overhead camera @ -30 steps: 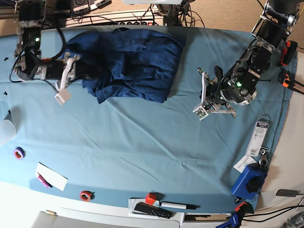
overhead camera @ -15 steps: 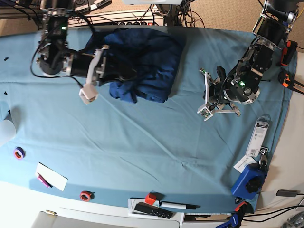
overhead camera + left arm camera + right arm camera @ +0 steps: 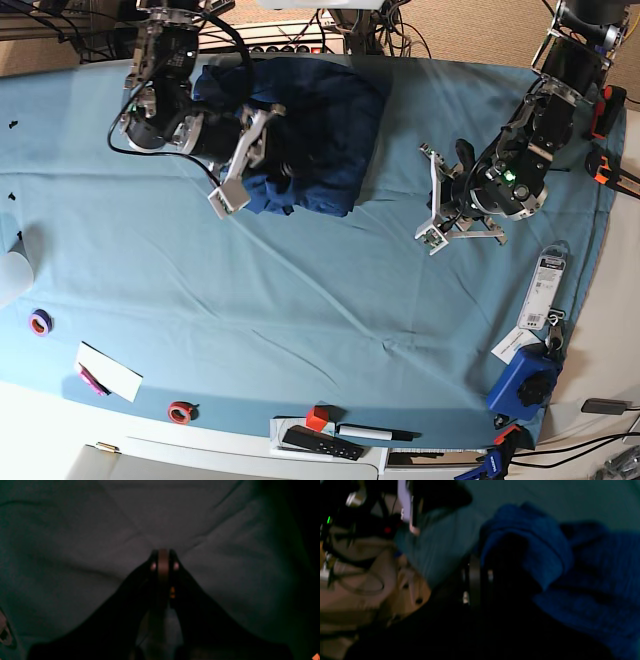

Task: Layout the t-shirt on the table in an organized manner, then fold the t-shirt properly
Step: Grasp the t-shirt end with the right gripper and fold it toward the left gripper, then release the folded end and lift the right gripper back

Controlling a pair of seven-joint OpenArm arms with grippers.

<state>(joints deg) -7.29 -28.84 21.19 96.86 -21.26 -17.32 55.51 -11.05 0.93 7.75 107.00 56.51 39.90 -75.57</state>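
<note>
Base view bright and sharp, wrist views dim, blurred

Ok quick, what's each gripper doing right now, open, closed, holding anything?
Left gripper: closed, holding nothing, over the bare table.
Right gripper: closed; beside the bunched t-shirt, but a grip on it cannot be told.

tan floor [image 3: 480, 30], tangled cables [image 3: 300, 35]

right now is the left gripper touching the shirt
Apart. The base view shows the left gripper over bare table, with a clear stretch of teal cloth between it and the shirt.
</note>
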